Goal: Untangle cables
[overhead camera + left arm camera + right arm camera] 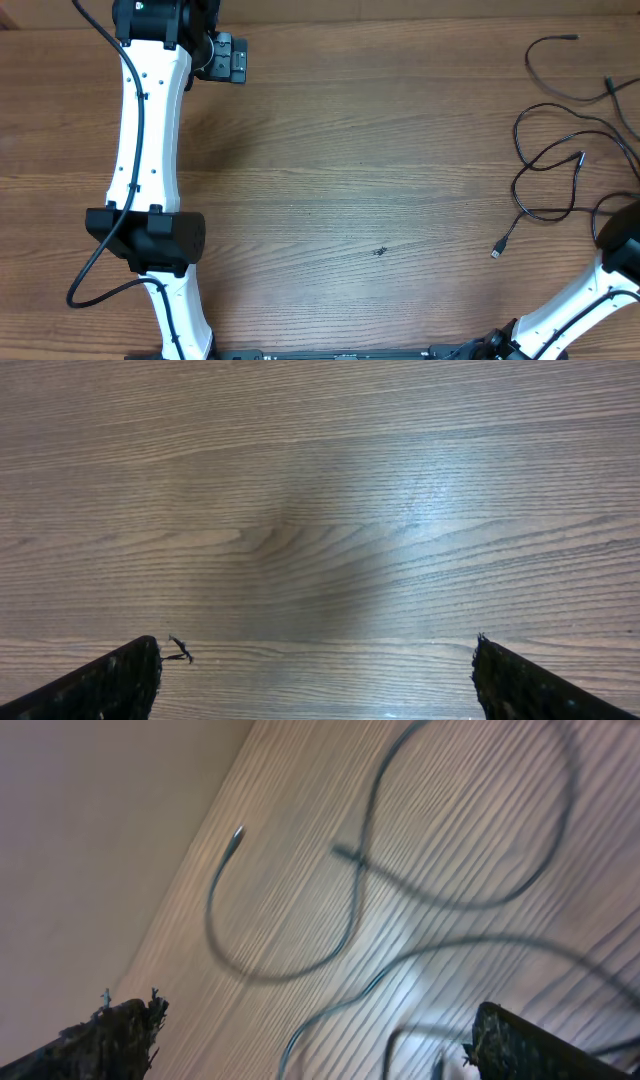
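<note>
Overhead: left arm (150,120) reaches forward; left fingers (110,680) wide apart, empty. Right wrist view: fingers (110,1035) wide apart above cables (352,855), empty.

Bench (350,150): mid-brown wood, wavy horizontal grain lines. Cables (516,185): thin, black, one plug (498,248) silver-tipped. Left arm (150,120) and right arm (575,306): white shells, black joints. Left pincer (315,685): black fingers (110,685).

I have my left arm (150,120) reaching far forward, left gripper (315,660) spread wide; right gripper (315,1020) gapes too.
</note>
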Controlling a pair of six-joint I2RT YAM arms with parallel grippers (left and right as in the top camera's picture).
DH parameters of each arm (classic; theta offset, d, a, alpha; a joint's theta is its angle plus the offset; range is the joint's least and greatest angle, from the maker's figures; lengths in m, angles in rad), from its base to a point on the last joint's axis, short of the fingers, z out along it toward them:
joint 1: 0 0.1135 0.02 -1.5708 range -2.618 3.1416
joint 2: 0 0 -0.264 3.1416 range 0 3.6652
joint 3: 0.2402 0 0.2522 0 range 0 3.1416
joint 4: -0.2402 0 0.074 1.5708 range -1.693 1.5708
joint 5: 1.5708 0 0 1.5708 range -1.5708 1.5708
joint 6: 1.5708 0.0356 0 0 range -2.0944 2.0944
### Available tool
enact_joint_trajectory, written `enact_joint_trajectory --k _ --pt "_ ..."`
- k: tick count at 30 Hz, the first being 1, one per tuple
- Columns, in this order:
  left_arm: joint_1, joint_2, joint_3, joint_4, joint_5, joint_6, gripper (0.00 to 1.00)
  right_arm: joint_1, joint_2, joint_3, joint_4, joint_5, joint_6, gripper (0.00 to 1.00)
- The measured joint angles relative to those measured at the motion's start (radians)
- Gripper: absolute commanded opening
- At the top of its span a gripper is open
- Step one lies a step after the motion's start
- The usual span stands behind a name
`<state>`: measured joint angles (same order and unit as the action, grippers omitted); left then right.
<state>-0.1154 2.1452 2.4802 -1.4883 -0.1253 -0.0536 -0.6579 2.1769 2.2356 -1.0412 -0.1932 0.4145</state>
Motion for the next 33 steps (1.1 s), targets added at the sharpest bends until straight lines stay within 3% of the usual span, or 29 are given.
enact_joint_trajectory --k 8,17,23,33 --pt "0.000 0.000 0.000 0.000 0.000 0.000 1.00 0.040 -0.245 -0.002 -0.163 -0.199 -0.057 1.00" --pt "0.000 0.000 0.000 0.000 0.000 0.000 1.00 0.373 -0.546 0.007 -0.380 -0.244 -0.136 1.00" --pt "0.000 0.000 0.000 0.000 0.000 0.000 1.00 0.649 -0.558 0.006 -0.523 -0.241 -0.178 1.00" --pt "0.000 0.000 0.000 0.000 0.000 0.000 1.00 0.973 -0.557 0.006 -0.566 -0.190 -0.251 1.00"
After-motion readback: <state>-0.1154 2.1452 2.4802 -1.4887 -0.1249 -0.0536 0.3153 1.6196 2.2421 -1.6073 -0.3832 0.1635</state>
